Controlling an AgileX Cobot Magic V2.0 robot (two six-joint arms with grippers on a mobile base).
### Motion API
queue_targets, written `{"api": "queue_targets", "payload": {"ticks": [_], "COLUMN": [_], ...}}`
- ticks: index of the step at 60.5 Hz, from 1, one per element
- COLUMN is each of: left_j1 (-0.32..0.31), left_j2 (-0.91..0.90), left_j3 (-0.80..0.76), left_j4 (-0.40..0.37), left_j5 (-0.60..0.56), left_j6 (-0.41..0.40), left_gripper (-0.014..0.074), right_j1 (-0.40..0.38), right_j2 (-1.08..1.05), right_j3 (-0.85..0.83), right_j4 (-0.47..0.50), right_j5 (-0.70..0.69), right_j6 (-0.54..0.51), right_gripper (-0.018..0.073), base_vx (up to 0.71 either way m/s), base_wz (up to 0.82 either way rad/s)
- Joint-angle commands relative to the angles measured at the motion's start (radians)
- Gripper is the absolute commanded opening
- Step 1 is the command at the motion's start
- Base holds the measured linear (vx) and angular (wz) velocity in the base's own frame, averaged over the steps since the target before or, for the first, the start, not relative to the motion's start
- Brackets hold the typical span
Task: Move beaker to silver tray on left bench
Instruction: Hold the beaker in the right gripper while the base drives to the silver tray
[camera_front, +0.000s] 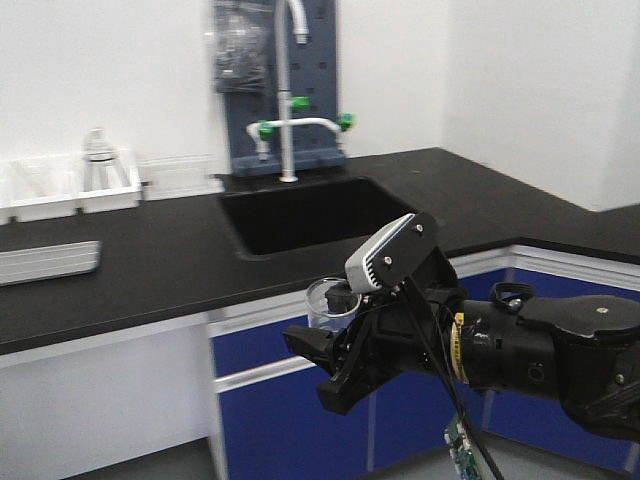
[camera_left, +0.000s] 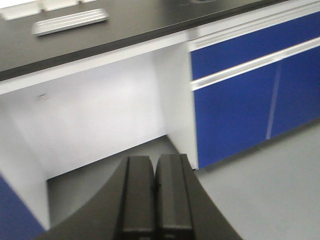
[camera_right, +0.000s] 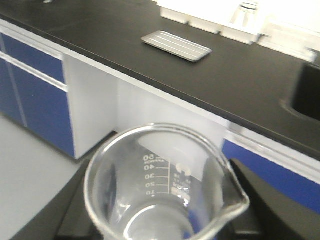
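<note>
Beyond the front edge of the bench (camera_front: 150, 275), before the blue cupboards (camera_front: 290, 420), the beaker (camera_right: 160, 190) hangs upright and empty, pinched between the right gripper's (camera_front: 332, 350) jaws. The tray (camera_right: 176, 45) lies well apart on the worktop, near the white bins (camera_right: 200, 17). The left gripper's (camera_left: 155, 200) jaws are pressed together.

Empty graduated beaker (camera_right: 165, 186) (upright) well apart from silver tray (camera_right: 176, 46) on bench (camera_right: 235, 87).

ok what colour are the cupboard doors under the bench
Blue cupboard doors with pale trim above them, clearest in the left wrist view.
</note>
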Motion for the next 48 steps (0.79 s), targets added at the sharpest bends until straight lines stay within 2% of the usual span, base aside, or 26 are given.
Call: {"api": "queue_targets", "payload": {"ticks": [1,23,48], "left_j1": [-0.005,-0.005,-0.005], "left_j2": [-0.007,-0.007,-0.007], "left_j3": [0.020,0.020,0.020], "left_j4": [-0.003,-0.003,-0.003], "left_j5": [-0.081,-0.081,-0.081], "left_j6": [-0.002,-0.002,-0.002], "left_gripper": [0.0001,0.0001,0.0001], "right_j1": [-0.003,-0.003,-0.003], "right_j2": [-0.039,-0.039,-0.039], "right_j3": [-0.029,-0.029,-0.029], "right_j4": [0.029,0.029,0.029], "right_j5": [0.002,0.002,0.002], "right_j6": [0.002,0.002,0.002], "right_gripper": [-0.0011,-0.0011,-0.0011], "base_vx": [0.06,0.10,0.19], "base_wz": [0.65,0.57,0.37]}}
